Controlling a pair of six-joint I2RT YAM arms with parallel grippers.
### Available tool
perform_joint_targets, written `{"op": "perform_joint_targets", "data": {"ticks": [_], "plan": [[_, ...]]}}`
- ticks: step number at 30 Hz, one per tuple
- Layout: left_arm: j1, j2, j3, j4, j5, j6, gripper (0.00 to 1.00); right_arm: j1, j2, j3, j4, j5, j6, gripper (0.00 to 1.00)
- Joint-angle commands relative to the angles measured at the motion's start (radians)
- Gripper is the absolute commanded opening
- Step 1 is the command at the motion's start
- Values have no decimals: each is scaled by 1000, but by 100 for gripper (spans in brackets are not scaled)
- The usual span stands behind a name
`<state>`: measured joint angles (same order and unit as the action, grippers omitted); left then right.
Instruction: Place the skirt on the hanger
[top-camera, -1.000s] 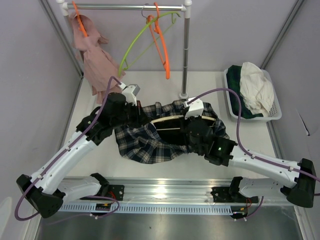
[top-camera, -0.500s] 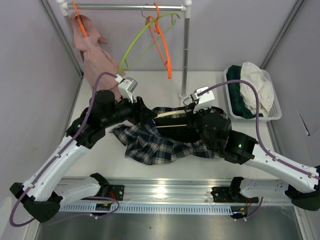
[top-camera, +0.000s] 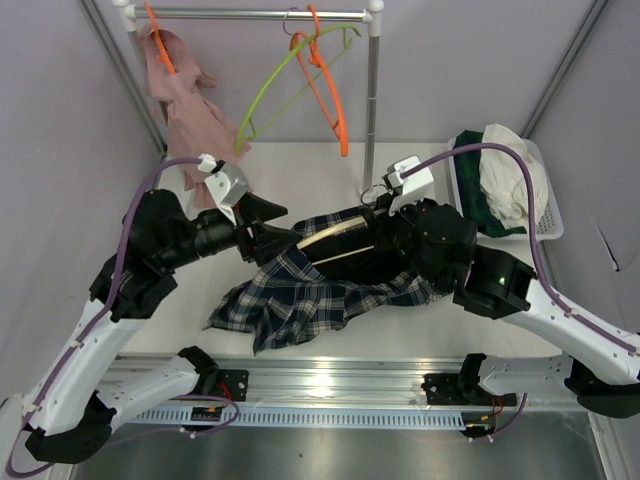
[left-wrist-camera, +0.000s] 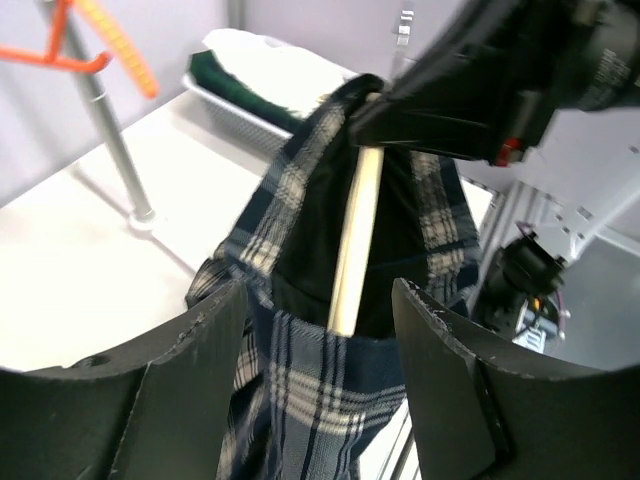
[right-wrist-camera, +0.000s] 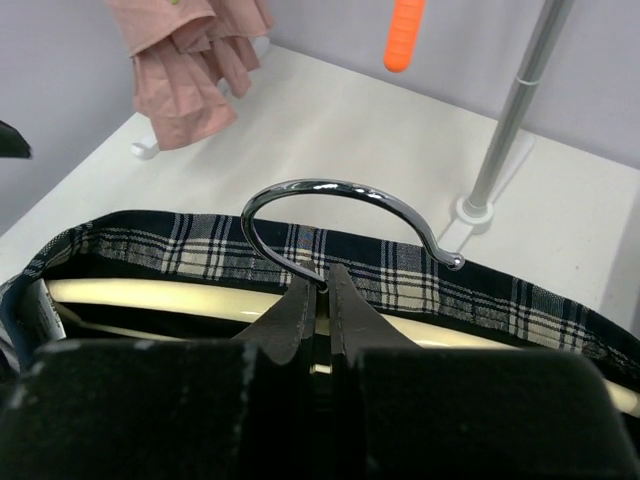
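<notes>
– Where is the skirt (top-camera: 300, 300)?
– Wrapped round the hanger (top-camera: 335, 238). Its low end maybe rests on the surface (top-camera: 320, 170); that part is hard to see.
– Who holds it?
– The right gripper (right-wrist-camera: 318, 290) pinches the hook (right-wrist-camera: 340, 190) tight. The left gripper (left-wrist-camera: 318, 290) is wide, holding nothing.
– Which way does the hanger lie?
– Its long side points at the left gripper, which is nearer the loose end.

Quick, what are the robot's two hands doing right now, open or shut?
Left gripper: open, gripping nothing.
Right gripper: shut on the hanger.
</notes>
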<state>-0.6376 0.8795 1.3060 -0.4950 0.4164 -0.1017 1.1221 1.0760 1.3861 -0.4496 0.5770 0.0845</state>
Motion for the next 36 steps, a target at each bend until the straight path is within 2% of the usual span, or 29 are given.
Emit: {"op": "perform_joint_targets", "data": {"ticks": [1, 15, 18, 21, 22, 24, 25, 27, 28, 33, 36], "plan": [[-7, 35, 38, -14, 113, 73, 66, -2, 2, 96, 55, -54, 31, 0], [-143, 131, 62, -71, -7, 142, 63, -2, 99, 189, 26, -91, 27, 0], [-154, 138, 58, -79, -17, 142, 58, -2, 111, 194, 32, -97, 27, 0], [-163, 136, 30, -82, -37, 140, 42, -4, 124, 202, 37, -95, 24, 0], [-165, 125, 19, -80, -37, 137, 33, -7, 130, 202, 40, -97, 24, 0], [-165, 112, 0, -71, -56, 132, 23, -15, 137, 203, 42, -103, 26, 0], [-165, 98, -8, -68, -60, 125, 13, -19, 144, 202, 45, -108, 26, 0], [-165, 88, -19, -66, -62, 122, 3, -28, 150, 197, 46, -120, 34, 0], [-165, 84, -22, -70, -59, 117, 0, -37, 153, 191, 49, -121, 40, 0], [-165, 46, -66, -42, -65, 80, 0, -56, 171, 171, 68, -135, 58, 0], [-165, 16, -99, -30, -97, 53, 0, -71, 179, 168, 63, -135, 73, 22]]}}
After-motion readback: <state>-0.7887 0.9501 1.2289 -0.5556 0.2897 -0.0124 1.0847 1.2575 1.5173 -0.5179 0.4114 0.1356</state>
